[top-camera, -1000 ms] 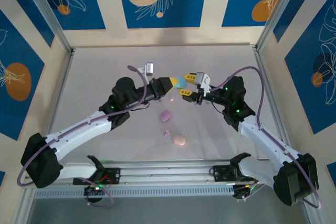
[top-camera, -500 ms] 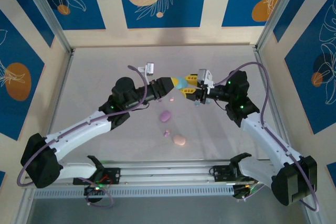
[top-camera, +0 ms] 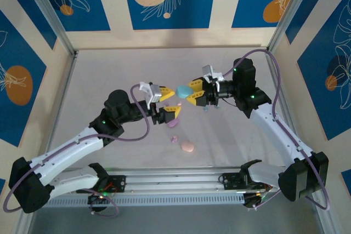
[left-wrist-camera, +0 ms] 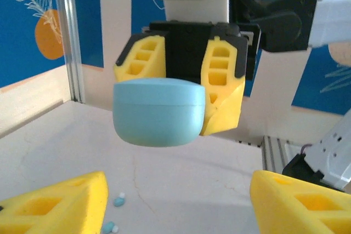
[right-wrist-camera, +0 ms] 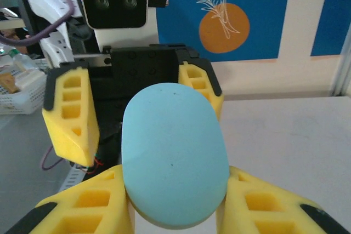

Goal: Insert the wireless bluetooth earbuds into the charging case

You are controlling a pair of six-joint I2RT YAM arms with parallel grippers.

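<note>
**Blue case held aloft between two arms, lid shut**

We see the right gripper (top-camera: 190, 91) clamped on the light blue charging case (top-camera: 184, 90), holding it in the air above the table (top-camera: 109, 69). The left gripper (top-camera: 169, 103) faces it with its jaws spread, empty and apart from the case. Two blue earbuds (left-wrist-camera: 114, 213) lie on the table below, too small for us to tell how they point.

The case's long axis runs out from the right gripper's jaws toward the left arm. Its broad face is turned up and its seam sits about level. The shallower half lies on top, which we take to be the lid.

We judge the step in hand to be opening that lid. To do it well, the right gripper should hold the case by its sides and keep the seam level. The left gripper should come in at the free end, catch only the upper half, and lift gently so the case is not twisted out of the grip.
</note>
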